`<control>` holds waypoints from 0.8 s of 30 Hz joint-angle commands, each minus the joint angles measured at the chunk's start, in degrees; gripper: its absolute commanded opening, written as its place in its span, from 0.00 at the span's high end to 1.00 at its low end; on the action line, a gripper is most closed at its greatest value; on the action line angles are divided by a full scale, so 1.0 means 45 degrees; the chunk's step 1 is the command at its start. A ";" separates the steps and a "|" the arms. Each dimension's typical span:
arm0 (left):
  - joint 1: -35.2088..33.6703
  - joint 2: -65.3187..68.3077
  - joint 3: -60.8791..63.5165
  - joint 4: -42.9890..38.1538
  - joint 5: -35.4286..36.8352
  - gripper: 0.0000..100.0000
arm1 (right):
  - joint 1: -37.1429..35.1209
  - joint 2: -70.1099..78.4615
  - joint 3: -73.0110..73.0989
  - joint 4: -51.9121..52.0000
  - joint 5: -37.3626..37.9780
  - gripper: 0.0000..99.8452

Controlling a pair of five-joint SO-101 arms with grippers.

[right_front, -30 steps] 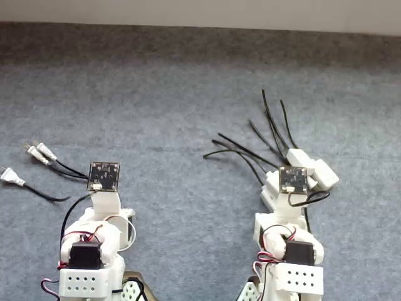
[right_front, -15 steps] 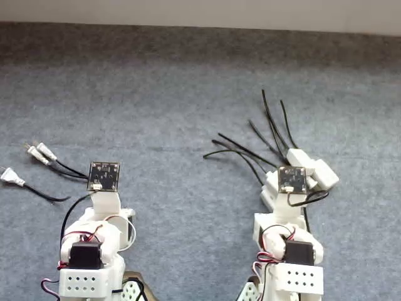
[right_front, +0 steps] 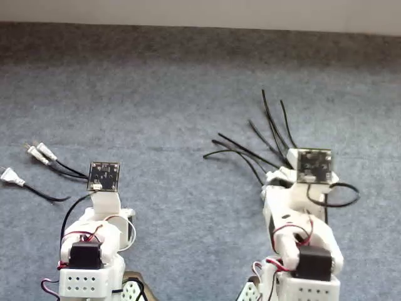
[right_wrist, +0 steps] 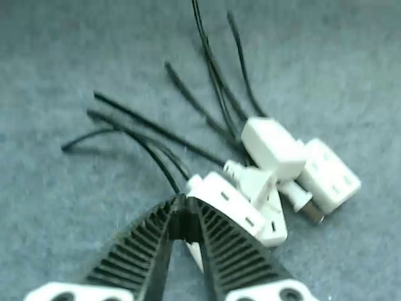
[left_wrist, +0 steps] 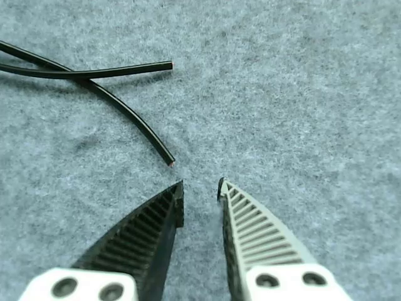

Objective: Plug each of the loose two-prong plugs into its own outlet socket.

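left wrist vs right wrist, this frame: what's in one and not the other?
Left wrist: two loose black cord ends crossing on the carpet, just ahead of the left gripper, whose jaws are slightly apart.
Right wrist: a pile of white sockets with black cords fanning away from it. The right gripper is shut, tips at the nearest socket.
Shared: grey carpet, black cord, and each arm's own gripper in the foreground.
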 commanded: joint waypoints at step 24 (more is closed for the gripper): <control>0.0107 -0.0068 0.0225 0.0039 0.0059 0.89 | 0.0342 1.0716 -0.7785 0.3018 0.2618 0.80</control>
